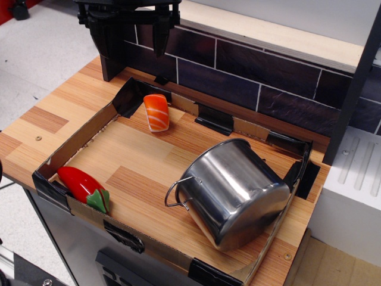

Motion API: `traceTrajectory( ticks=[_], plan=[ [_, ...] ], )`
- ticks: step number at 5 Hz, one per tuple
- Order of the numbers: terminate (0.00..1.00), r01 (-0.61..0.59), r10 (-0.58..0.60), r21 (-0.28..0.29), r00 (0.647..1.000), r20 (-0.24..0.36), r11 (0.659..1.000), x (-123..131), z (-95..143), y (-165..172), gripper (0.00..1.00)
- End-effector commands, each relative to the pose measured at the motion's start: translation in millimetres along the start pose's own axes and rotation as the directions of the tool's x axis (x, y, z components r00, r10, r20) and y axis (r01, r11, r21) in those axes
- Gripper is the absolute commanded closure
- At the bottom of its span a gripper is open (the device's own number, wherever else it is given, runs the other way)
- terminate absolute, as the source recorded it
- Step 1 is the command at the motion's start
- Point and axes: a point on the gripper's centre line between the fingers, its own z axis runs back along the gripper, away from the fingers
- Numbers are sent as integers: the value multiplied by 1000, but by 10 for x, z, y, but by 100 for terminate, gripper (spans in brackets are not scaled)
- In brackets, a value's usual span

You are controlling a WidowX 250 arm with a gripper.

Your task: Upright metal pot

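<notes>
The metal pot (235, 193) is shiny steel and lies tilted on its side in the right part of a low cardboard tray (77, 140), leaning against the tray's right wall. One wire loop handle (176, 194) sticks out to the left. I cannot see its opening from here. My black gripper (136, 43) hangs at the top left, above the tray's back left corner and far from the pot. Its jaws stand apart and hold nothing.
A toy salmon sushi (156, 112) stands at the back of the tray. A red toy pepper with a green stem (83, 185) lies at the front left corner. A dark tiled back wall (250, 77) runs behind, and a white unit (357, 185) stands to the right.
</notes>
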Motion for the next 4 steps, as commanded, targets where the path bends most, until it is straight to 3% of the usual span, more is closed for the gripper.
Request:
traceTrajectory(
  ticks=[1,2,3,4],
  plan=[
    [0,0,0,0,1000,0,1000,0,0,0,0],
    [0,185,-186,29,982,17,982,3,89,-90,0],
    [0,418,-418,-5,909,11,909,-30,245,-202,0],
    [0,616,-619,-102,785,0,781,-215,420,-322,0]
  ],
)
